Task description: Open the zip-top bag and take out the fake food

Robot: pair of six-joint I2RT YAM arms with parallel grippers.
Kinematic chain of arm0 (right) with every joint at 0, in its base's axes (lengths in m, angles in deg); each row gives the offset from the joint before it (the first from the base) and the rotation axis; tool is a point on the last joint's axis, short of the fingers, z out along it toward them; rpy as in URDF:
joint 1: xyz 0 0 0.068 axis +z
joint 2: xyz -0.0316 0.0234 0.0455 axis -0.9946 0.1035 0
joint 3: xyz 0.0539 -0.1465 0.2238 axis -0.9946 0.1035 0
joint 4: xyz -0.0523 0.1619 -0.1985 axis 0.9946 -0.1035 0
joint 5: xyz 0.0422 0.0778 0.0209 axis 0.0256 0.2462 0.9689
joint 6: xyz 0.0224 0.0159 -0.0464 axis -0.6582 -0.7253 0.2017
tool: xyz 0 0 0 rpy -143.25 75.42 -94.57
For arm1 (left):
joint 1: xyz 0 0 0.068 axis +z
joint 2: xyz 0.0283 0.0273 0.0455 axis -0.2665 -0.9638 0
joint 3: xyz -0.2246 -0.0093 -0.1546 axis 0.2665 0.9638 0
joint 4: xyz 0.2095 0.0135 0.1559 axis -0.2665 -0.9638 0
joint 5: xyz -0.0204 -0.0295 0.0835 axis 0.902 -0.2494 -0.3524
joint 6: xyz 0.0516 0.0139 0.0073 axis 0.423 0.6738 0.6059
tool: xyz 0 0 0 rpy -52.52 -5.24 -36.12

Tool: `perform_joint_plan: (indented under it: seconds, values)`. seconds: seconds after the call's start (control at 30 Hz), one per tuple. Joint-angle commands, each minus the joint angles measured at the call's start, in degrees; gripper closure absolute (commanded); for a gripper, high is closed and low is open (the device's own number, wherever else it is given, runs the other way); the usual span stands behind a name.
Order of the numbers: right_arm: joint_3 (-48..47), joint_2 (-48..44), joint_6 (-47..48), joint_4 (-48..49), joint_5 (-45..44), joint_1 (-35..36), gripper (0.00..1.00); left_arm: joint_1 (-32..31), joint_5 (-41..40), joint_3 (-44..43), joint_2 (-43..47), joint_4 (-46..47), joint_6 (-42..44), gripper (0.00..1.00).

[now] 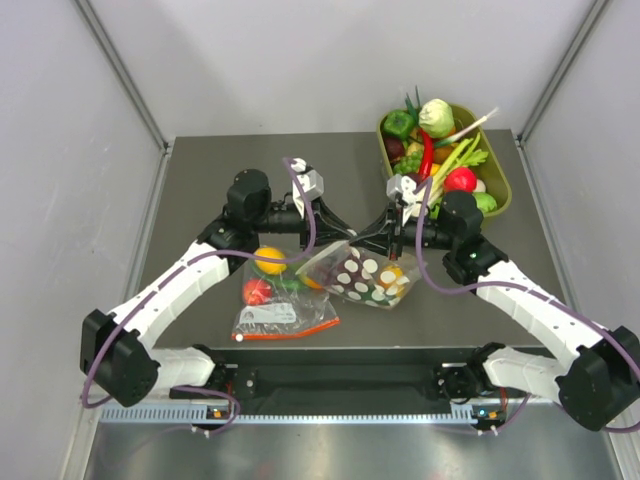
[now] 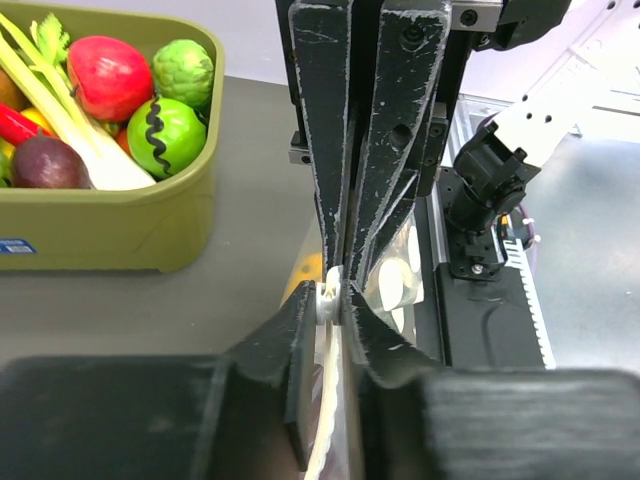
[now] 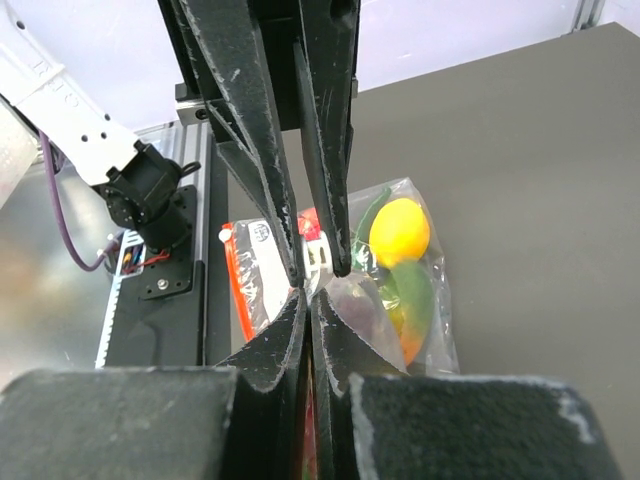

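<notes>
The zip-top bag (image 1: 366,274), clear with white polka dots, hangs lifted between my two grippers at the table's middle. My left gripper (image 1: 339,239) is shut on the bag's white zip slider (image 2: 330,296). It shows in the left wrist view (image 2: 333,298). My right gripper (image 1: 357,243) meets it tip to tip and is shut on the bag's top edge beside the slider. It shows in the right wrist view (image 3: 310,296). The fake food (image 1: 392,277), a yellow-orange piece with a little green near it, shows inside the bag.
A plain clear bag (image 1: 283,306) with a red-orange zip strip lies under and left of the grippers, holding round yellow, red and green fruits. An olive tray (image 1: 500,190) full of toy vegetables stands at the back right. Grey walls stand on both sides.
</notes>
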Motion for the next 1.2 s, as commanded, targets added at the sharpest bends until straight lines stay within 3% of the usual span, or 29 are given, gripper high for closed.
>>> perform_joint_plan:
  seconds: [0.0,0.13,0.27,0.5,1.17]
  values:
    - [-3.7,-1.1,-0.7,6.2,0.5,0.8,1.0,-0.1,0.9,-0.8,-0.8,-0.4,1.1,0.85]
    - [-3.4,-2.1,-1.2,7.0,-0.7,0.8,1.0,-0.1,0.5,-0.7,-1.1,-1.5,2.8,0.96]
    - [-3.1,-3.8,-1.0,6.7,-3.6,0.8,1.0,-0.1,-0.5,-0.7,-1.1,-2.4,3.3,0.98]
    - [-3.4,-6.2,1.3,2.7,-10.4,0.7,1.0,-0.2,-0.9,-0.1,-0.5,-2.3,3.1,0.98]
    - [-5.8,-8.2,-2.5,6.1,-18.2,-3.1,1.0,-0.1,-2.2,1.8,-0.6,-2.8,3.2,0.98]
